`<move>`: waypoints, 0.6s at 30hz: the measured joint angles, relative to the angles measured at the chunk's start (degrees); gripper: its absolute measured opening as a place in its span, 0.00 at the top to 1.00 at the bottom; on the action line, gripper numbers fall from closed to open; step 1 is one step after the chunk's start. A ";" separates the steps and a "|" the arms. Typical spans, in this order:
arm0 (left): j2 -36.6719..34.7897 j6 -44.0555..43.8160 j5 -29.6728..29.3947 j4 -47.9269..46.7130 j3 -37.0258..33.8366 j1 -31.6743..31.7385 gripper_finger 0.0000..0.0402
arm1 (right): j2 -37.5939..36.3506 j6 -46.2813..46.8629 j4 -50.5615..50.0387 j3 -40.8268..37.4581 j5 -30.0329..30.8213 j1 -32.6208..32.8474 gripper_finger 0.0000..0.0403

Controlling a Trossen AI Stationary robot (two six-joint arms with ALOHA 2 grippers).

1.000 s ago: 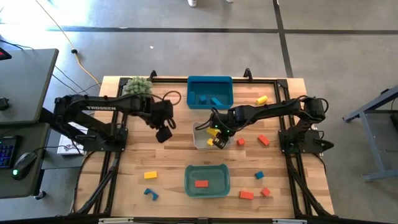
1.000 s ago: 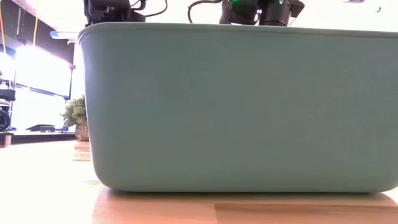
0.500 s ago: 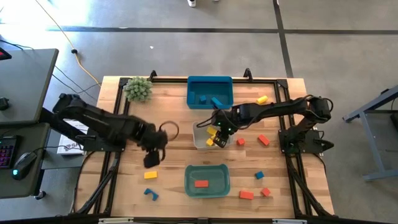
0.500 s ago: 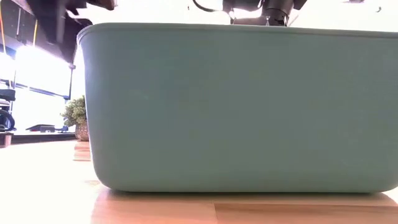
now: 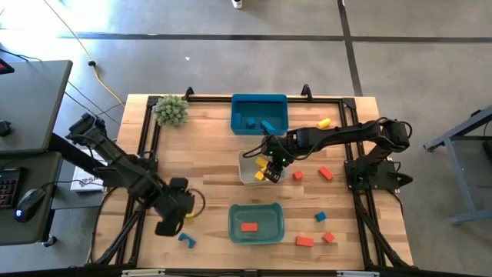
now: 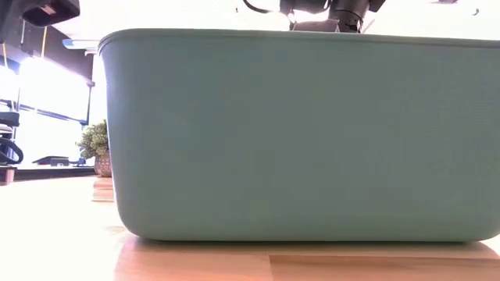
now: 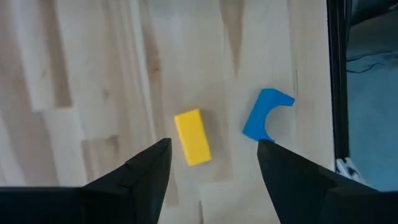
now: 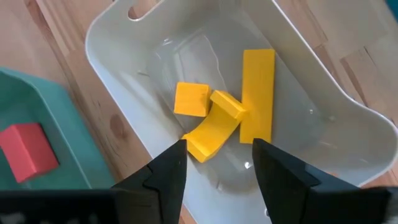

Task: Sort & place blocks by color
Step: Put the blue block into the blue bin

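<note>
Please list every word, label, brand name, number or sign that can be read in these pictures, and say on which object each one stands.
No text can be read in the current pictures.
The left arm shows no legible lettering in the high view.
The blocks, such as the yellow bar under the left hand, and the teal bin carry no markings.
The white bin below the right hand is unmarked too.

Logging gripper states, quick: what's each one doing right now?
Left gripper: open, empty, over the yellow block.
Right gripper: open, empty, above the clear bin.
</note>
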 joint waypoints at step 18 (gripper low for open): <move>14.59 5.56 2.45 11.46 0.00 -5.44 0.43 | -0.04 -0.02 1.12 -0.02 -0.15 -0.02 0.58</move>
